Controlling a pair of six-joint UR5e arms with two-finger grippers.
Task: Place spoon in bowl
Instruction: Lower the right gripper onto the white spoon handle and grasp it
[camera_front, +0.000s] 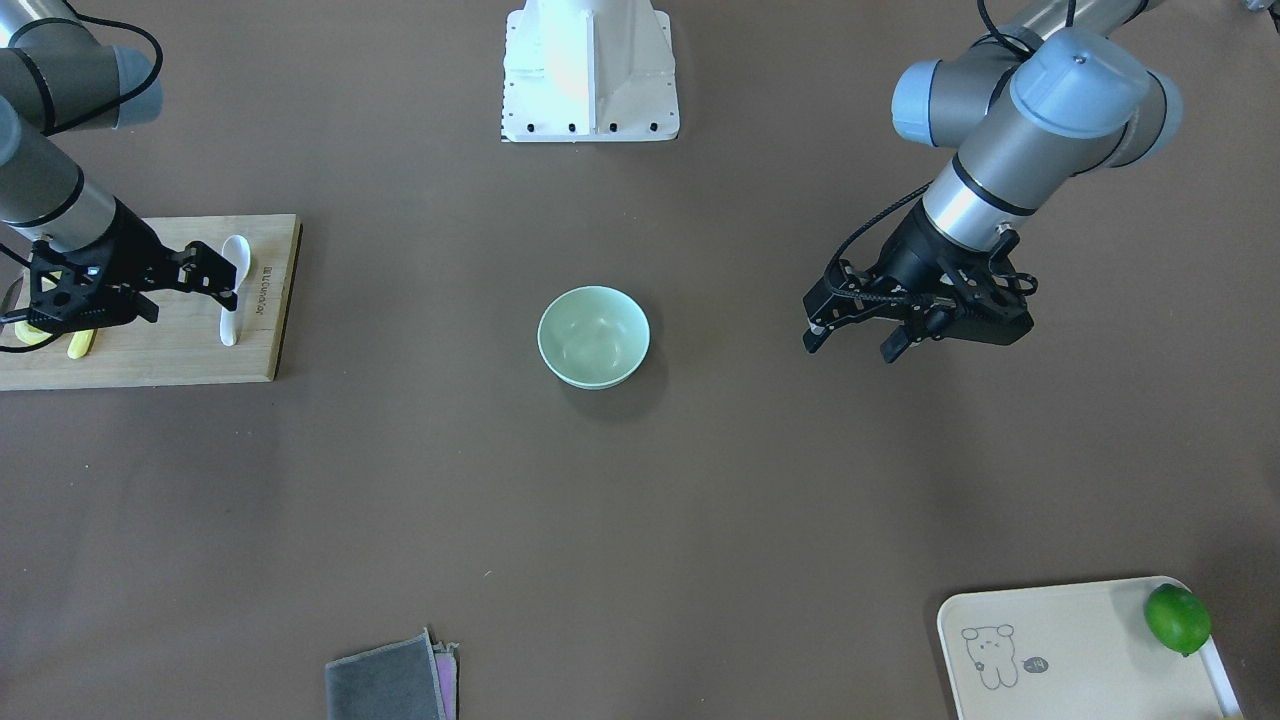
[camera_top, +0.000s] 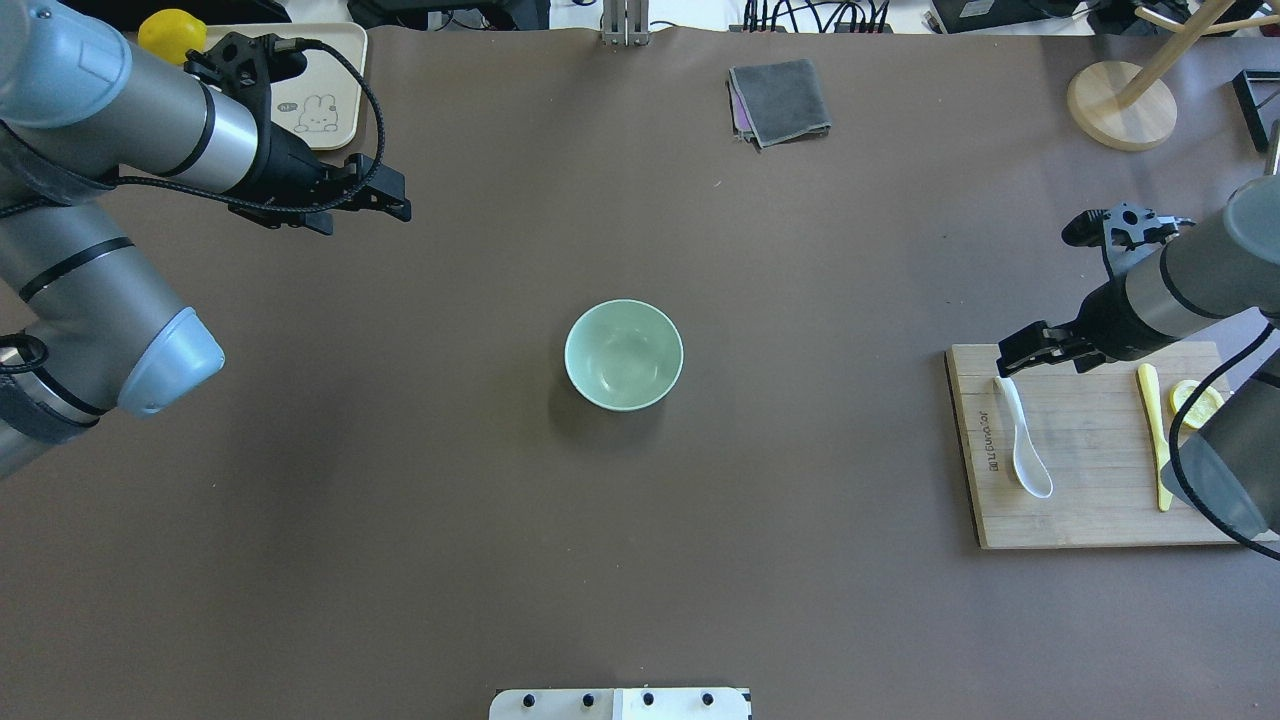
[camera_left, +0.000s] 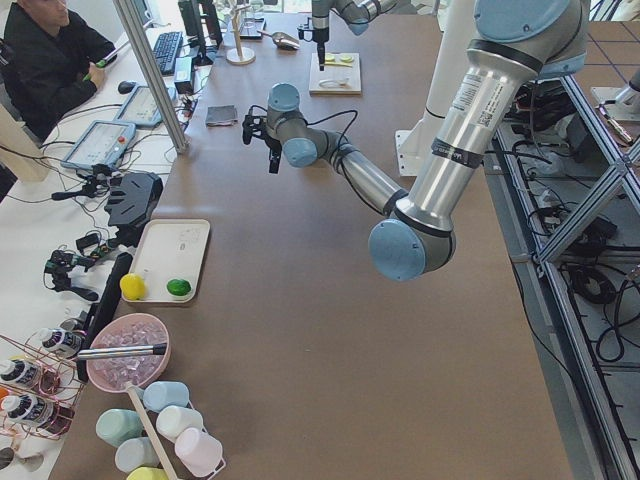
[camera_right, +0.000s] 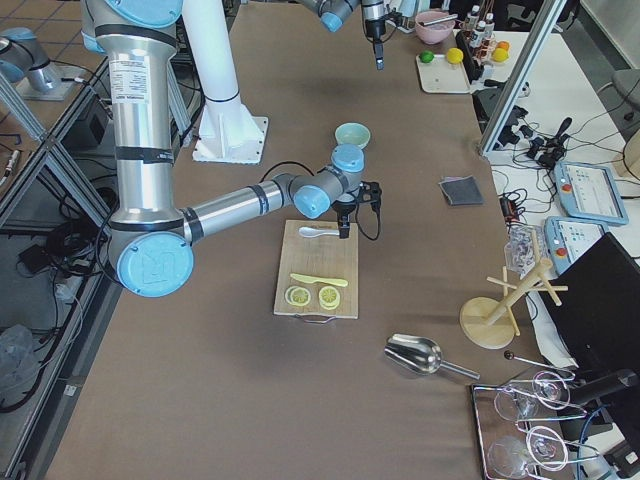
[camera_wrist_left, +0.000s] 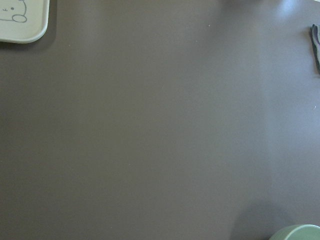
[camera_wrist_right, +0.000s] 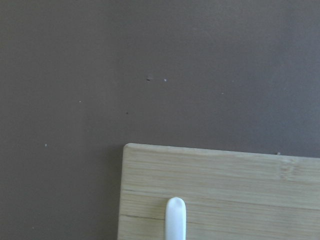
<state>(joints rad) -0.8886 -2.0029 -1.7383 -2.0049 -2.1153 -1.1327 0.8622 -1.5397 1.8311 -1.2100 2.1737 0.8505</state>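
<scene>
The white spoon lies flat on the wooden cutting board, scoop toward the robot; it also shows in the overhead view. My right gripper hovers open over the spoon's handle end, not holding it. The right wrist view shows only the handle tip on the board. The mint-green bowl stands empty at the table's middle. My left gripper is open and empty, above the bare table well away from the bowl; the bowl's rim shows at the edge of its wrist view.
A yellow plastic knife and two lemon slices lie on the board. A cream tray with a lime sits at a corner. A folded grey cloth lies at the far edge. A wooden stand is far right.
</scene>
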